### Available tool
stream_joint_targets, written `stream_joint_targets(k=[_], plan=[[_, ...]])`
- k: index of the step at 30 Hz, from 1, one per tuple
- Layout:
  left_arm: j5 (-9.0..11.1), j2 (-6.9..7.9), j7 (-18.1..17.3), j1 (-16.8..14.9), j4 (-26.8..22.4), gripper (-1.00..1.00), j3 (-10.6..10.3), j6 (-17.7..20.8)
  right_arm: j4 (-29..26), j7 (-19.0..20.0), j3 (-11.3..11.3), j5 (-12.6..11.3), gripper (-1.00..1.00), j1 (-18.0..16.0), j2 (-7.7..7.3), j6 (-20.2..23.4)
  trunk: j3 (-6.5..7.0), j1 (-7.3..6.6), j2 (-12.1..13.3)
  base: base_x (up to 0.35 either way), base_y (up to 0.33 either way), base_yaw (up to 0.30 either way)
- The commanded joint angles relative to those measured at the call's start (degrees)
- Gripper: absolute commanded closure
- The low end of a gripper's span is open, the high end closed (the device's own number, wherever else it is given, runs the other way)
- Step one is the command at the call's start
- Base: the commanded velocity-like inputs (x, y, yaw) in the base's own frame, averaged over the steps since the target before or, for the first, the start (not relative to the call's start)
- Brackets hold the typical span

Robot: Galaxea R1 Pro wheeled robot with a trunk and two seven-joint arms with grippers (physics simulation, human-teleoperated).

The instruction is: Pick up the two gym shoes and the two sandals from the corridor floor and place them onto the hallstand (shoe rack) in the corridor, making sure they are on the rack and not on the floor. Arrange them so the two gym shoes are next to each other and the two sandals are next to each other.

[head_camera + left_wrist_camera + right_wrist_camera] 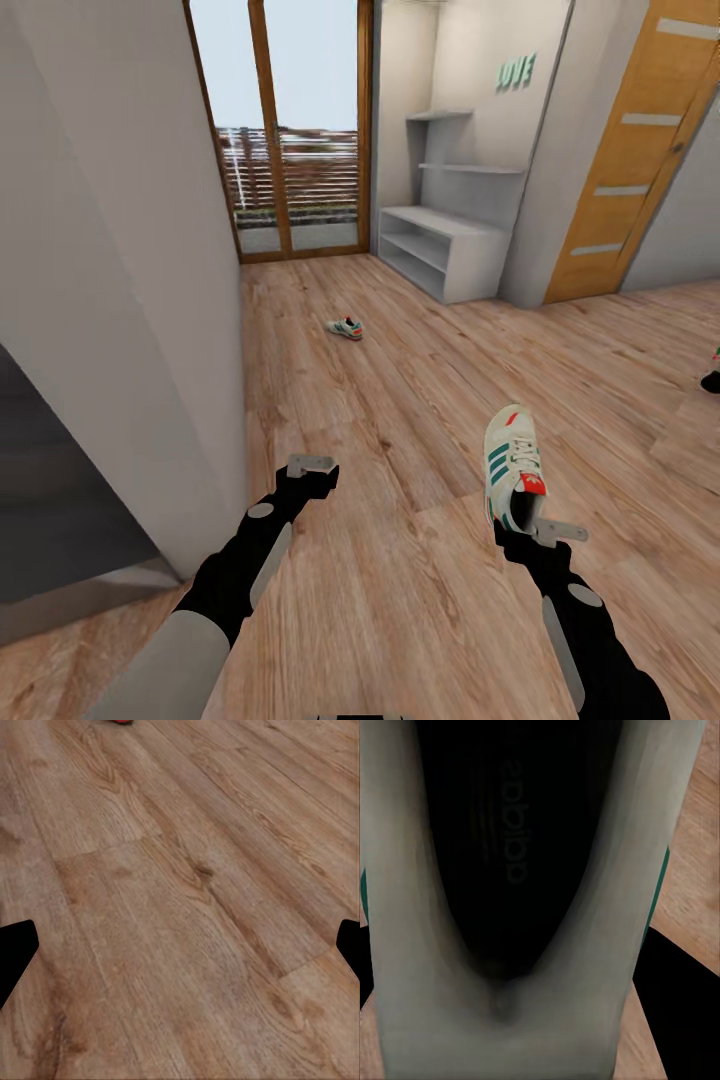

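Off-white laced gym shoe [512,462] in right pincer [540,527]

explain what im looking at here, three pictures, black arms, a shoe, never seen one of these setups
These are simulator renders from a wheeled robot with two arms. The big picture comes from a camera on its head, looking down a corridor over both arms. The other two come from cameras near each gripper, looking along its fingers.

The right gripper is closed on a gym shoe at the heel end; its wrist camera stares straight into the shoe's dark inside. The left gripper is open, holding nothing, so its camera sees the wood floor.

A second gym shoe lies farther down the floor. The pale grey shoe rack stands against the far wall beneath mint letters.
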Motion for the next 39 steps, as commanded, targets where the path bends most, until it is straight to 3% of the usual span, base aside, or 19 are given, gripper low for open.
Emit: stream_joint_targets(k=[1,6,20,39], plan=[[0.46,0.01,-0.01,-0.01,-0.08,-1.00,-0.03,0.33,-0.08,0.00,-0.04,-0.01,1.00,-0.01,0.00,0.32,0.23,-0.24,0.40,0.000,0.000,0.000],[0.46,0.01,-0.01,0.00,-0.08,-1.00,-0.03,0.33,-0.08,-0.01,-0.01,-0.01,1.00,-0.01,0.00,0.32,1.60,-1.33,2.40,0.000,0.000,0.000],[0.46,0.01,-0.01,0.03,-0.08,-1.00,-0.11,0.33,-0.08,-0.01,-0.01,-0.01,1.00,-0.01,-0.01,0.32,2.92,-1.33,2.40,0.025,0.000,0.000],[0.46,0.01,-0.01,-0.01,-0.08,-1.00,-0.12,0.34,-0.08,-0.01,0.00,-0.01,1.00,-0.01,0.01,0.32,4.61,-1.33,2.40,0.334,-0.089,0.000]])
